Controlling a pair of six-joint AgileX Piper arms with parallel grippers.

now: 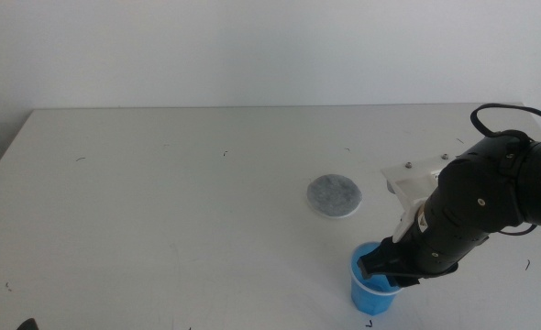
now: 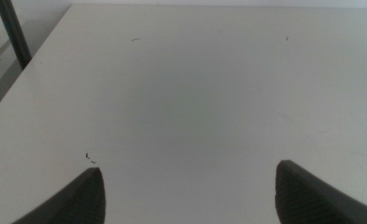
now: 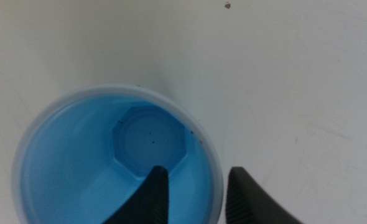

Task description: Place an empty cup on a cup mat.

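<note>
In the lower right of the middle view the blue cup (image 1: 372, 286) stands upright on the white desk (image 1: 179, 202), empty, its pale rim facing up. The right tool (image 1: 381, 268) comes in from the right edge and sits at the cup's rim. The right wrist view shows one jaw inside the cup (image 3: 109, 162) and the other outside, with the wall between them; the right tool (image 3: 196, 196) is still closing on that wall. The speckled grey cup mat (image 1: 335, 195) lies flat near the cup, up and to the left of it, and apart from it. The left tool (image 2: 186, 193) hangs released over bare desk (image 2: 190, 93), jaws wide apart.
</note>
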